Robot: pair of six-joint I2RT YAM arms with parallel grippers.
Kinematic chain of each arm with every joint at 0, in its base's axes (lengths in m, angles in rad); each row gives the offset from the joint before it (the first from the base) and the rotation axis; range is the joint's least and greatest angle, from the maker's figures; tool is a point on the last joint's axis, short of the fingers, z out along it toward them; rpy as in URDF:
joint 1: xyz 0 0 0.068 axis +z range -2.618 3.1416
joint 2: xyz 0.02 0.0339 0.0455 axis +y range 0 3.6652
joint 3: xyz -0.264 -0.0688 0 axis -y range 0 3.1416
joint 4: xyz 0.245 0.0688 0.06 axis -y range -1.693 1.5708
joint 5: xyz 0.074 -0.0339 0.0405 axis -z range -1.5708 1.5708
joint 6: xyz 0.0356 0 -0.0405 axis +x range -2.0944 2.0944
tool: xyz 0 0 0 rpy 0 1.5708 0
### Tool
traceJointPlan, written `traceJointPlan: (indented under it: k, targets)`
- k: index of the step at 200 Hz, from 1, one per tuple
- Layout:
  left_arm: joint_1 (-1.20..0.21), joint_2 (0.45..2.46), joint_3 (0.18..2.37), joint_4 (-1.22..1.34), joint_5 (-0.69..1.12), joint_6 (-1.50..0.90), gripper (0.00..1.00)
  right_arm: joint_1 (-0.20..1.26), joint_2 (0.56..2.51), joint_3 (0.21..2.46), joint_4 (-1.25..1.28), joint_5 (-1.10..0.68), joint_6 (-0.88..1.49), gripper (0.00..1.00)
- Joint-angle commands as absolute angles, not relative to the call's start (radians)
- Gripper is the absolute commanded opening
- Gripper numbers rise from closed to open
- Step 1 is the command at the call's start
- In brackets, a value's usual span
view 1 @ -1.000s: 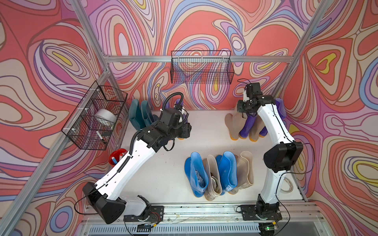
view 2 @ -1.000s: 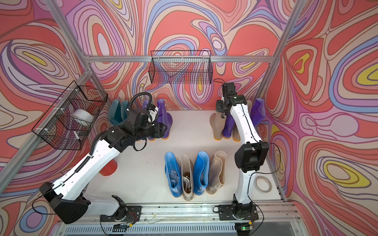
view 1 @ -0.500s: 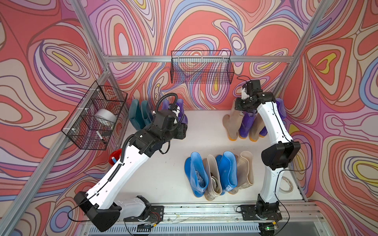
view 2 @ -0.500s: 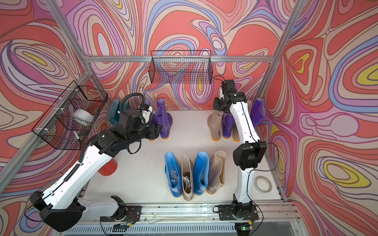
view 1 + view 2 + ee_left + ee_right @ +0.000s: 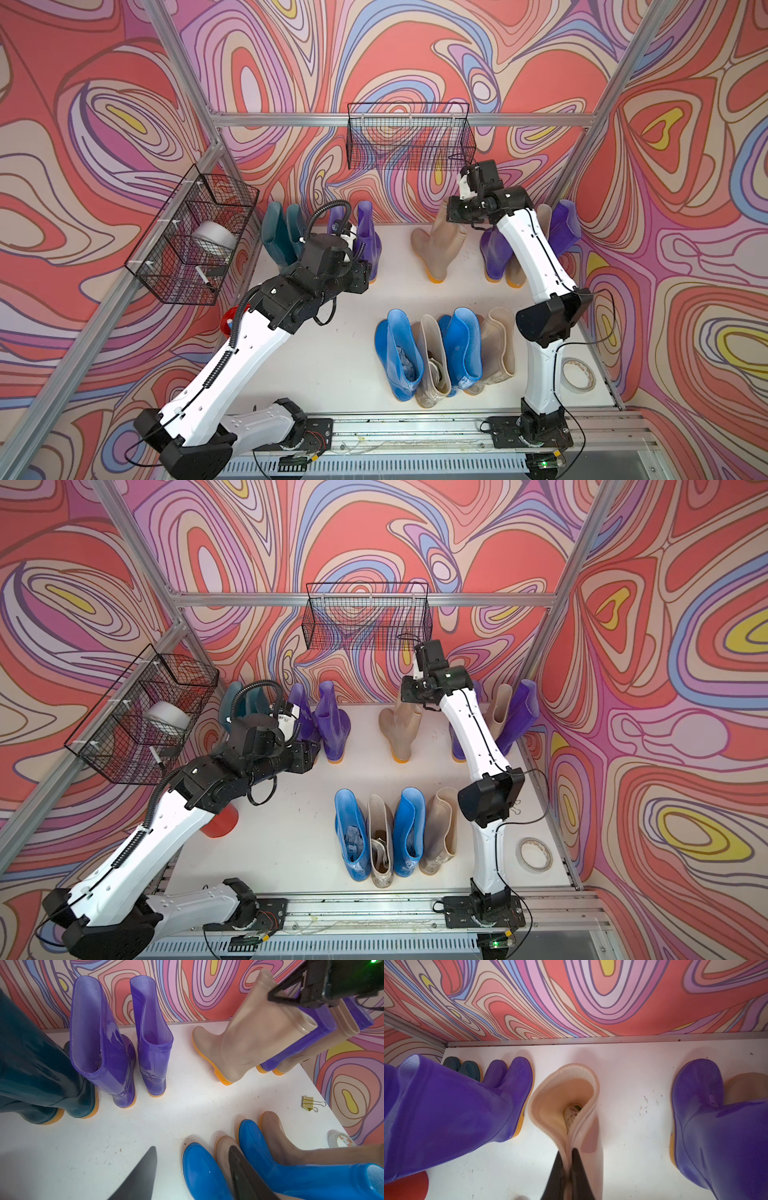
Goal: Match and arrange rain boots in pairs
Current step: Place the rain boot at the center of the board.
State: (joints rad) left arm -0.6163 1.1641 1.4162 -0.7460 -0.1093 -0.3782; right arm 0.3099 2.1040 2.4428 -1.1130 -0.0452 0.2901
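Rain boots: one beige boot pinched at its cuff, the others standing in rows

At the back of the scene the right gripper (image 5: 566,1151) is pressed together on the top rim of a tall glossy beige rubber boot (image 5: 564,1093), flattening the soft cuff between its black fingers (image 5: 556,1176). This held boot leans, shaft tipped toward the arm, near the back wall on the white table (image 5: 332,374); whether its orange sole lies flat I cannot tell. Just beyond it, partly hidden by the right arm, stand two purple boots (image 5: 494,253) and another beige boot (image 5: 543,218), close together.

The left gripper (image 5: 192,1147) is spread and holds nothing, hanging above bare table between the back row and the front row. Near it, in the back left corner, a pair of dark teal boots (image 5: 278,237) stands side by side, with a pair of purple boots (image 5: 332,725) just beside them.

In both top views the front row alternates two bright blue boots (image 5: 395,357) with two more beige boots (image 5: 432,365), all upright and touching. A roll of tape (image 5: 588,384) lies by the right arm's base and a red cup (image 5: 218,825) near the left arm
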Motion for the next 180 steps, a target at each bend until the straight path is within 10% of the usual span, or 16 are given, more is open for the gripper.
traceJointPlan:
  k: [1, 180]
  targets:
    - [-0.618, 1.130, 1.383, -0.774, -0.120, -0.384, 0.57, 0.345, 2.131, 2.510, -0.988, 0.015, 0.339, 0.00]
    - [-0.620, 0.994, 1.278, -0.788, -0.109, -0.350, 0.59, 0.498, 2.307, 2.615, -0.794, 0.101, 0.479, 0.00]
